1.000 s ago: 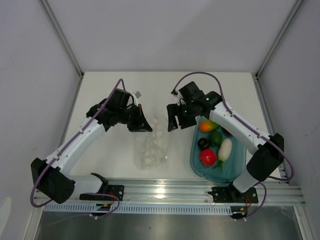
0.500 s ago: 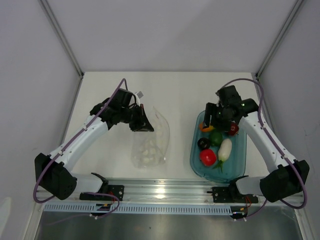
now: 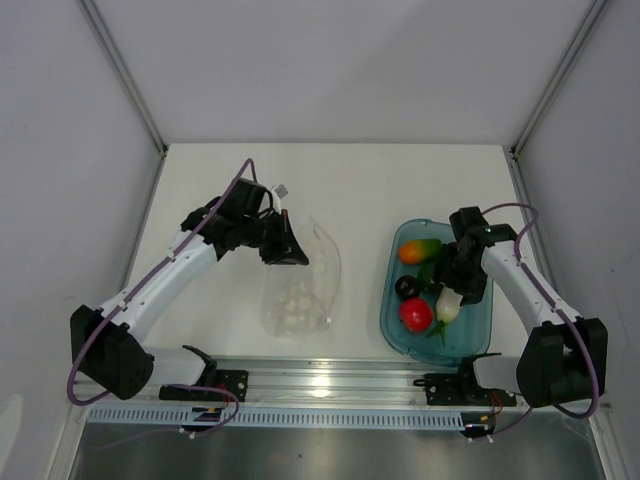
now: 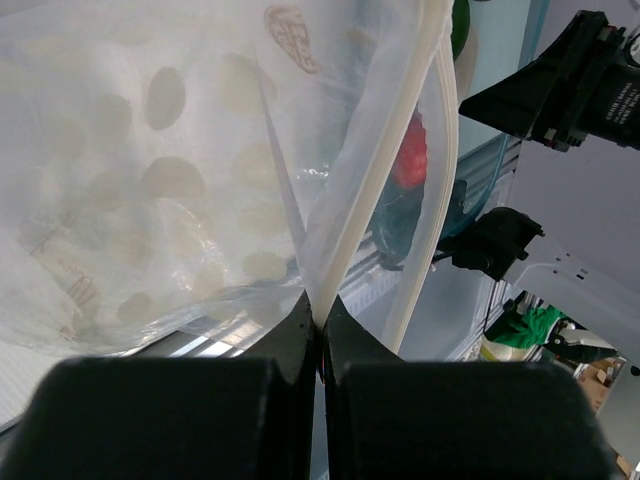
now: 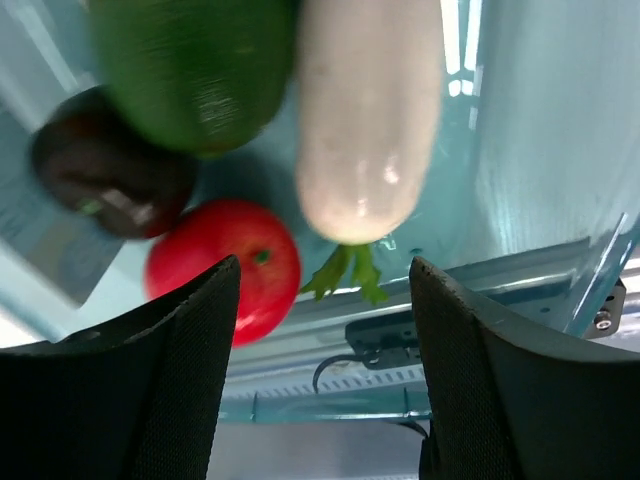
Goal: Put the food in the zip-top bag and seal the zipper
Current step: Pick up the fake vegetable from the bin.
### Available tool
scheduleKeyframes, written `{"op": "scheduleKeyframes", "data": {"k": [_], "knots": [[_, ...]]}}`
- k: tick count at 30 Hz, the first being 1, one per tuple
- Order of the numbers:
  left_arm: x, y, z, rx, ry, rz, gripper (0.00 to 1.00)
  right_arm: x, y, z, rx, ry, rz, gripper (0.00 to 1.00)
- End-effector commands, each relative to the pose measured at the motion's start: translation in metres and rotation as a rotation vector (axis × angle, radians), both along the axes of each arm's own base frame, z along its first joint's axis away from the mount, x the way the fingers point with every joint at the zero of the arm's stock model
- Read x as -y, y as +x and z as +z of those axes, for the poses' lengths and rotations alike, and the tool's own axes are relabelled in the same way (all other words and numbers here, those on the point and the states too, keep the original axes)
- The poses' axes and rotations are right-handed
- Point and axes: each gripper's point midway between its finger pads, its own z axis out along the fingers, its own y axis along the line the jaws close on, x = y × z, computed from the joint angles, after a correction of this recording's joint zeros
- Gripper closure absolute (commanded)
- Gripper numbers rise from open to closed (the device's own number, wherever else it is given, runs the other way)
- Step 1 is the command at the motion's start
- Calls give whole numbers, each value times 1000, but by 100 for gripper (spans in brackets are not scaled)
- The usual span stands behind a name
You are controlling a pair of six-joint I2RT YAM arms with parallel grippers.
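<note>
Food (image 3: 417, 313) lies in the tray (image 3: 472, 340), just beyond our right gripper (image 5: 320, 275), whose jaws are spread wide. We should straddle the radish (image 5: 365, 120) across its width and close gently, while our left gripper (image 4: 320, 325) pinches the bag (image 4: 150, 180) mouth raised.

Cannot see whole green piece (image 5: 195, 70) or radish (image 5: 365, 110) at the right wrist: cropped at twelve o'clock, blurred. From above, radish end lost under right gripper (image 3: 452, 283). Through bag (image 4: 150, 150), tomato (image 4: 408, 160) only a red smear.
</note>
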Motion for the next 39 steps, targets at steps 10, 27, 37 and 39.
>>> {"op": "scheduleKeyframes", "data": {"k": [10, 27, 37, 39], "knots": [[4, -7, 0, -3, -40, -15, 99, 24, 22, -31, 38, -70, -149, 32], [3, -10, 0, -8, -44, -8, 100, 24, 22, -79, -47, -58, -169, 47], [7, -8, -3, -21, -58, -6, 99, 15, 28, -55, -3, -3, -154, 100], [8, -6, -2, -22, -60, -6, 100, 13, 38, -36, 36, 11, -137, 100]]}}
